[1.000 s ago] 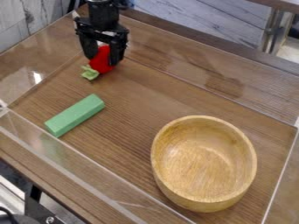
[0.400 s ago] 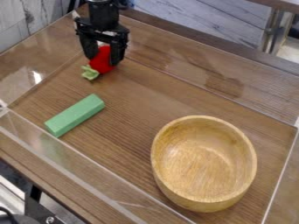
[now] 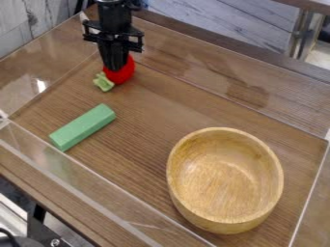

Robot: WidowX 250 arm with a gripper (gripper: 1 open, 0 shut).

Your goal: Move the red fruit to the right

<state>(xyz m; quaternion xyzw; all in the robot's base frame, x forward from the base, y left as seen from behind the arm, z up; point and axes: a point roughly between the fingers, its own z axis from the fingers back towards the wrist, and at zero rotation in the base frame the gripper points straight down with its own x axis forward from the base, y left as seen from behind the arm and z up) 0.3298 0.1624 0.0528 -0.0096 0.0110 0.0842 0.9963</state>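
Near red fruit (image 3: 118,70): green block (image 3: 83,126), wooden bowl (image 3: 226,179) apart.

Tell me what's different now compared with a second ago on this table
The gripper has closed: its fingers, spread either side of the red fruit a second ago, now pinch in on it from above. The fruit is still down on the table, not lifted. The arm has not shifted. The green block and the wooden bowl lie where they were.
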